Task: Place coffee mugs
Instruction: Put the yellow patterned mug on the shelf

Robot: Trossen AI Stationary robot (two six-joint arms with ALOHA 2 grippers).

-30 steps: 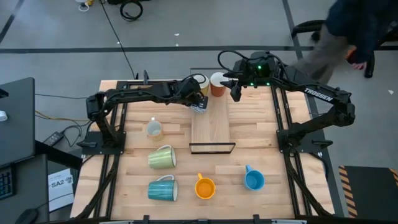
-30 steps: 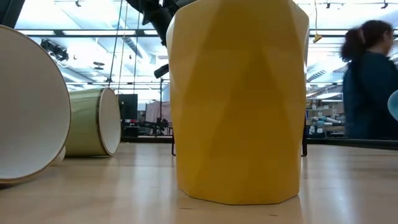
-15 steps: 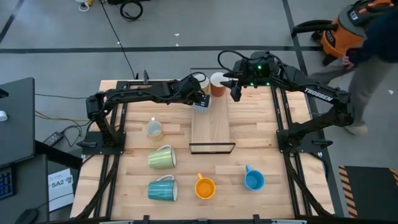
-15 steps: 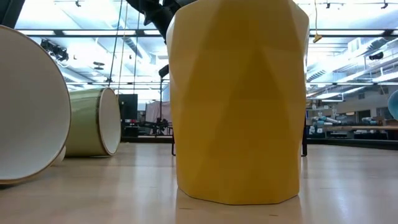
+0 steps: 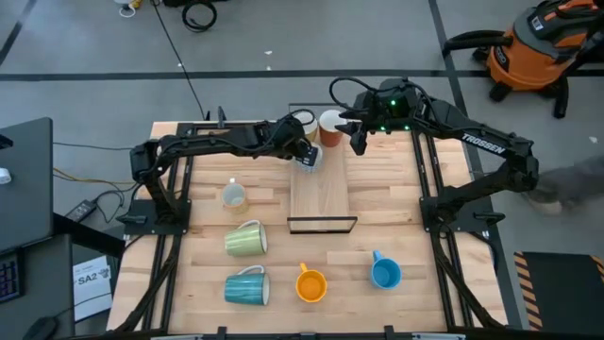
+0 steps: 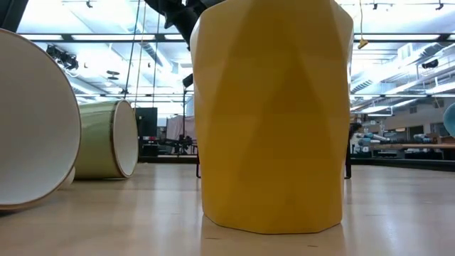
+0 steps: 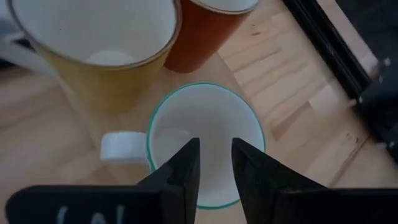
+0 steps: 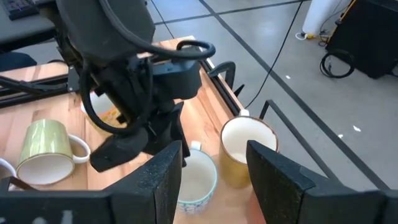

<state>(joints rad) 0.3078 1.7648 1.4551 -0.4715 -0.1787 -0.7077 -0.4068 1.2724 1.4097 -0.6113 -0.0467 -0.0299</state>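
Judging from the high view, the task is partly done: a tan-yellow ceramic mug (image 5: 302, 123) and a red-orange ceramic mug (image 5: 331, 127) stand together at the far end of the light wooden board (image 5: 321, 203), and the left gripper (image 5: 310, 156) sits over a third, white mug with a teal rim (image 5: 309, 159) just beside them. Left on the wooden tabletop (image 5: 396, 198) are a small pale mug (image 5: 233, 195), a pale green mug on its side (image 5: 247, 238), a teal mug on its side (image 5: 247, 287), an upright orange mug (image 5: 310, 284) and a blue mug (image 5: 385, 273), all well apart. The right gripper (image 5: 359, 142) hangs near the red-orange mug, so the far corner is crowded, while the near half of the board lies bare. At table height, the faceted orange mug (image 6: 274, 114) blocks most of the scene, with the green mug (image 6: 106, 139) lying beside it. The left wrist view shows the left fingers (image 7: 183, 174) straddling the near wall of the teal-rimmed mug (image 7: 205, 146), nearly closed on it, with its handle pointing away from the red-orange mug (image 7: 208, 31) and its rim close to the yellow one (image 7: 99, 56); a black frame rail (image 7: 336, 50) marks the tabletop edge nearby. The right wrist view shows the right fingers (image 8: 165, 180) partly open and empty, near the left arm (image 8: 134, 81).
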